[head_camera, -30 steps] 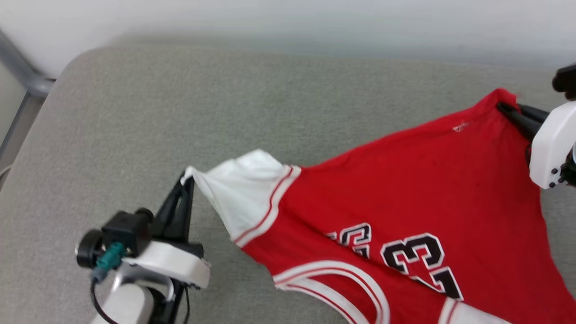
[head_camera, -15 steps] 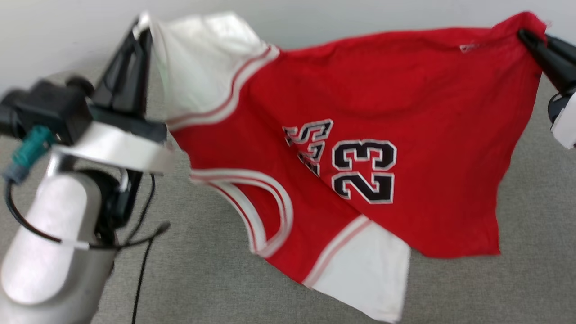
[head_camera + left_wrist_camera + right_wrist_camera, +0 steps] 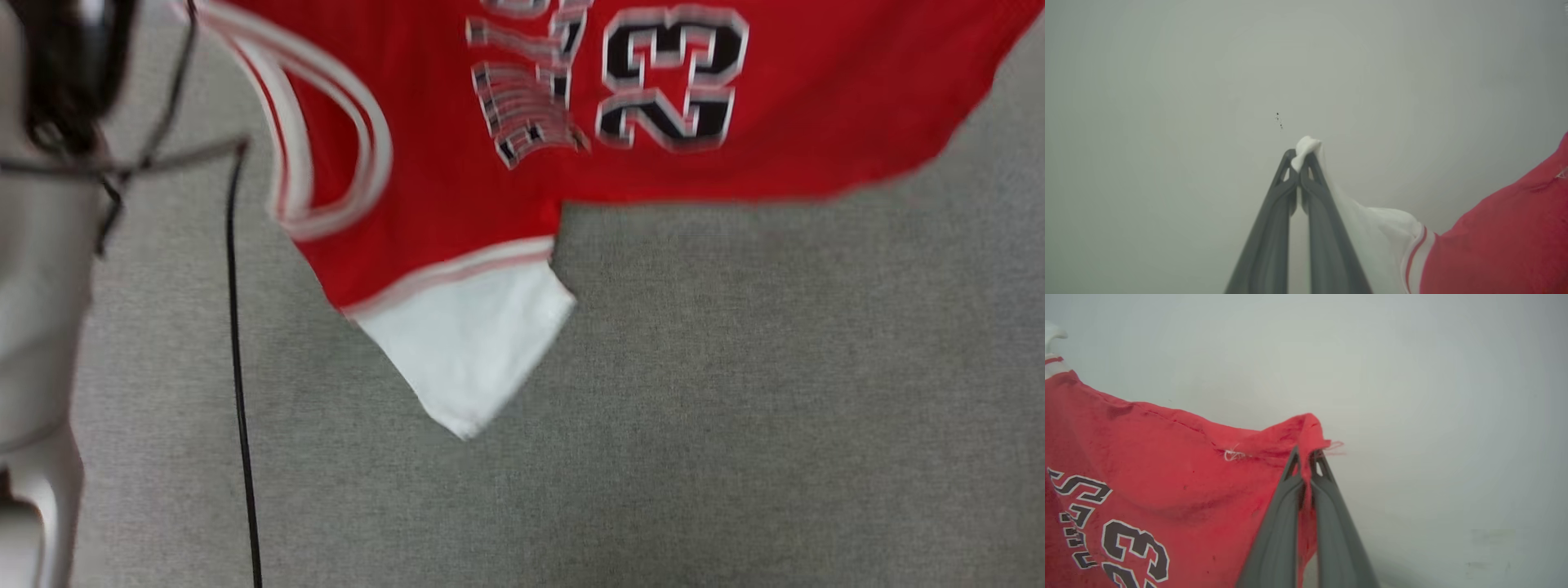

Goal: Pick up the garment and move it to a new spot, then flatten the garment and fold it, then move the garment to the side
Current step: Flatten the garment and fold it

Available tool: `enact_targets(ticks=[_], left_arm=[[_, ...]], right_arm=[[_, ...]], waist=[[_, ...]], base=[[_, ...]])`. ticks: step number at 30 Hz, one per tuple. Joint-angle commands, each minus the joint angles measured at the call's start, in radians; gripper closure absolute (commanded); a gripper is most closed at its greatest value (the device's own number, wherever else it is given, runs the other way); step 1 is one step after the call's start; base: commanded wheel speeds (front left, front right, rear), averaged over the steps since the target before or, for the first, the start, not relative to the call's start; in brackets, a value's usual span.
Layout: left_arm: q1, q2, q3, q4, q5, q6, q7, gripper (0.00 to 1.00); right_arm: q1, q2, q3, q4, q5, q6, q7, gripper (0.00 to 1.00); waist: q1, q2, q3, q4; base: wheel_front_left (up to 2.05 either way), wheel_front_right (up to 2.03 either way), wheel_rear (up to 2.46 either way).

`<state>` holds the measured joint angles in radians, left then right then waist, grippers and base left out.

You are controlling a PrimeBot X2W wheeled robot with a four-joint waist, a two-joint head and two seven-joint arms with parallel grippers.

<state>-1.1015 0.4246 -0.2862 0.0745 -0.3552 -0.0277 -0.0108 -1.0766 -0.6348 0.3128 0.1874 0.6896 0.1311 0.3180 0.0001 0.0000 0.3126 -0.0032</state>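
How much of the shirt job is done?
Done: the garment is picked up, hanging over the grey fabric surface. In hand: left jaws pinch a white sleeve tip, right jaws a red hem corner. Left: setting down, flattening, folding, moving aside.

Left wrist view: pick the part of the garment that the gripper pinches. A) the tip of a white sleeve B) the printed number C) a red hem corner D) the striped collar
A: the left gripper is shut on the bunched white sleeve tip of the garment.
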Motion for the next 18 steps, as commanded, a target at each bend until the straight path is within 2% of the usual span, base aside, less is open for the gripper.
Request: enact_targets(ticks=[1,7,12,18], left_arm=[[-0.099,-0.012,-0.005,0.043,0.003,-0.017,0.006,1.0],[-0.309,-0.017,-0.014,0.124,0.019,-0.041,0.021,1.0],[-0.504,-0.034,-0.012,0.258,0.004,-0.065,0.019,1.0],[-0.696,-0.028,-0.02,0.417,0.007,-0.084,-0.023,1.0]], right_arm=[[-0.081,0.024,-0.01,0.033,-0.029,-0.001,0.005,1.0],[-0.259,0.061,-0.019,0.12,-0.073,-0.001,0.004,1.0],[-0.435,0.081,0.012,0.221,-0.124,-0.001,-0.013,1.0],[-0.612,0.113,0.047,0.351,-0.161,-0.001,-0.067,1.0]], waist=[[-0.0001,0.0,0.074,-0.016],[-0.0001,0.0,0.146,-0.022],[-0.0001,0.0,0.2,-0.027],[-0.0001,0.0,0.241,-0.032]], base=[[0.0,0.0,0.0],[0.0,0.0,0.0],[0.0,0.0,0.0],[0.0,0.0,0.0]])
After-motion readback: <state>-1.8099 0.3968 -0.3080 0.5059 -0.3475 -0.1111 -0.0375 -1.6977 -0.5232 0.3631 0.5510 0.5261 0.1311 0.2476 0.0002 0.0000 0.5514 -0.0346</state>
